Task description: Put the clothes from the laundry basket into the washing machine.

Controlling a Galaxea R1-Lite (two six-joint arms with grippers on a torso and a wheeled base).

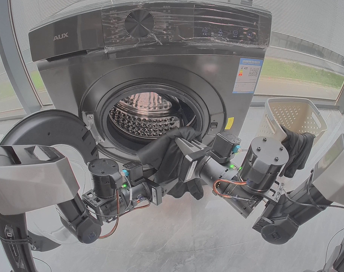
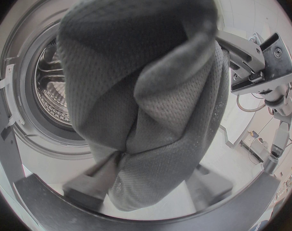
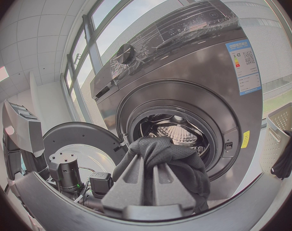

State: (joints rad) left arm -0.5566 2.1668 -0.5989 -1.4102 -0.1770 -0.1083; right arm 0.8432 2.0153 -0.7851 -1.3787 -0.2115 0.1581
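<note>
Head view has the dark garment bunched right at the lower lip of the washer opening. Its top edge pokes over the seal, and the rest hangs down in front, so it's not inside the drum yet. The right gripper is pinched tight on a fold near the top. The left gripper sits underneath with cloth draped all over it, and honestly I can't tell if it's gripping or not.

The stuff looks like thin mesh knit, so I'd guess it's light, floppy and not fragile at all. It won't slip much, but the dangling tail could easily snag on the seal or the open door. I reckon the best hold is a thick bunch near the middle, so less trails behind.

One other garment hangs over the basket rim, off to the right of the washer.
</note>
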